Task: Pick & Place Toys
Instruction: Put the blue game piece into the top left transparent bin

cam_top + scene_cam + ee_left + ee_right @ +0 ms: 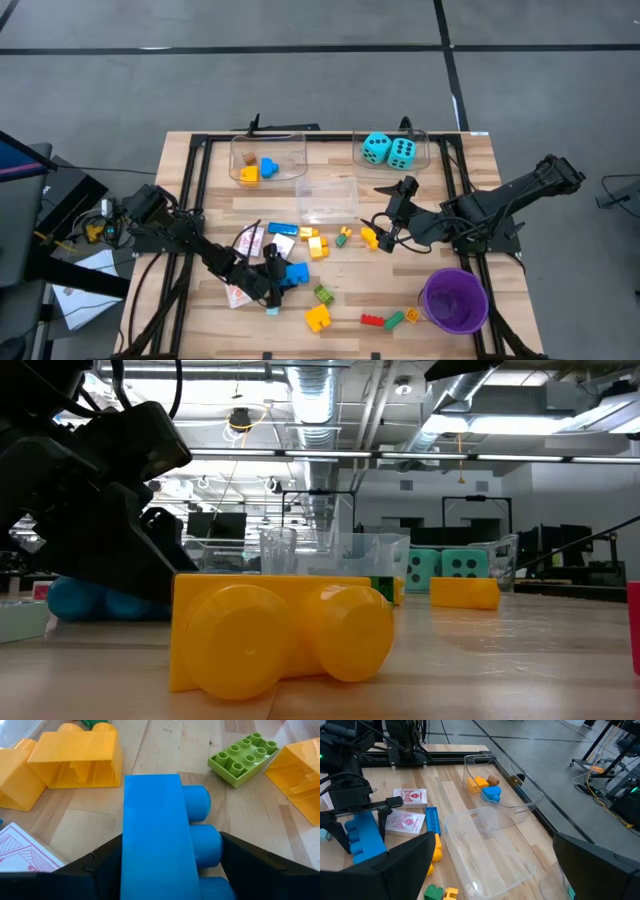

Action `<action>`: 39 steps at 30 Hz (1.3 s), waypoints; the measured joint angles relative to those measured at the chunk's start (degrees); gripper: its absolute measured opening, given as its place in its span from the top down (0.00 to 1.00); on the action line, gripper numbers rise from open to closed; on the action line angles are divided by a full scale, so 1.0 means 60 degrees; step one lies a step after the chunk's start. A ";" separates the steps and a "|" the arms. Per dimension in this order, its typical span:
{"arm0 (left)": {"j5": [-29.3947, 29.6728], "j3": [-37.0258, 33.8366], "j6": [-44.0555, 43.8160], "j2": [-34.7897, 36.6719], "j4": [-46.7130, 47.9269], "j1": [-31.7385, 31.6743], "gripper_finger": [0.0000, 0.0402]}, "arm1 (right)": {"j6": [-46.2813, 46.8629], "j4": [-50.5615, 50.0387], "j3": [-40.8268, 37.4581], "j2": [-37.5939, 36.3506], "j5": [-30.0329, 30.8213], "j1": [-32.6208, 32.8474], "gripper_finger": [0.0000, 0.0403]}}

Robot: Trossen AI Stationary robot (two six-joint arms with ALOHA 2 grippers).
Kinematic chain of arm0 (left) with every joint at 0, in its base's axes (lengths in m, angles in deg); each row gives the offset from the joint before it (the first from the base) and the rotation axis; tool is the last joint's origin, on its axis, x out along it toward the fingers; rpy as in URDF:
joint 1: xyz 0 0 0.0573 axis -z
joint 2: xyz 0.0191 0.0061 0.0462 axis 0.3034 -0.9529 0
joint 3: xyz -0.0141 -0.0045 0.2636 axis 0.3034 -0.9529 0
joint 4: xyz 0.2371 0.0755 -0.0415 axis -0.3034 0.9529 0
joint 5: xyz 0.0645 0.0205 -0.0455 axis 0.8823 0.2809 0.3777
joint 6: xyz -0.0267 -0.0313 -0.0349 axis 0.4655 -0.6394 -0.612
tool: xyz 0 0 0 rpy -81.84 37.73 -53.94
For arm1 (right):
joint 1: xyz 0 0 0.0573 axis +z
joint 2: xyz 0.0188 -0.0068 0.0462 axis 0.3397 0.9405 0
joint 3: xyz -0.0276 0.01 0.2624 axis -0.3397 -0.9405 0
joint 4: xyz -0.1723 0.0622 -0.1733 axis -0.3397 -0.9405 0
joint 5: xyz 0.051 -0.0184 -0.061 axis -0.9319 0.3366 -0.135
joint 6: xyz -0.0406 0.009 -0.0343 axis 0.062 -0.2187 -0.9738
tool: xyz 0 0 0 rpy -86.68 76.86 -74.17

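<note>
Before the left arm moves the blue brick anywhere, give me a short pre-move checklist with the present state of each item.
1. Blue brick sits between the left gripper jaws: ok, one dark finger on each side in the left wrist view.
2. Grip firm: cannot tell; contact at the pads is not clear.
3. Brick clear of its neighbours: ok; the green brick and the yellow brick lie apart from it.
4. Middle clear bin free to receive: ok, it looks empty.
5. Right gripper out of the way: ok, jaws open, over the table's right half.
</note>
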 joint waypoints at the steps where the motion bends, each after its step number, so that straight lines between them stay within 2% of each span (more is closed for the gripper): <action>1: -0.0002 0.0000 0.0000 0.0000 -0.0012 0.0000 0.30 | 0.0000 -0.0003 0.0002 0.0000 -0.0003 -0.0003 0.02; 6: -0.0033 -0.0005 0.0225 0.0106 -0.0320 -0.0007 0.37 | 0.0000 -0.0001 -0.0002 0.0000 0.0000 -0.0004 0.02; 9: -0.0035 0.0000 0.0675 0.0568 -0.0591 -0.0007 0.36 | 0.0000 -0.0003 -0.0002 0.0000 0.0000 -0.0004 0.02; 15: 0.0099 0.0000 0.2271 0.2312 -0.0833 -0.0007 0.31 | 0.0000 -0.0008 -0.0002 0.0000 0.0000 -0.0004 0.02; 22: 0.0477 0.0000 0.4806 0.4781 -0.0924 -0.0390 0.37 | -0.0002 -0.0036 0.0000 0.0000 0.0000 -0.0002 0.02; 28: 0.0653 0.0007 0.6560 0.6629 -0.0936 -0.1779 0.31 | -0.0004 -0.0040 -0.0002 0.0000 0.0000 -0.0001 0.02; 31: 0.0663 0.0011 0.7063 0.7192 -0.0912 -0.2834 0.32 | -0.0004 -0.0040 -0.0002 0.0000 0.0000 -0.0002 0.02; 35: 0.0654 0.0015 0.7151 0.7513 -0.0914 -0.4466 0.37 | -0.0011 -0.0045 0.0001 0.0000 0.0001 -0.0003 0.02; 39: 0.0304 0.0015 0.7046 0.7442 -0.0775 -0.6118 0.35 | -0.0033 -0.0047 -0.0001 0.0000 0.0000 -0.0001 0.02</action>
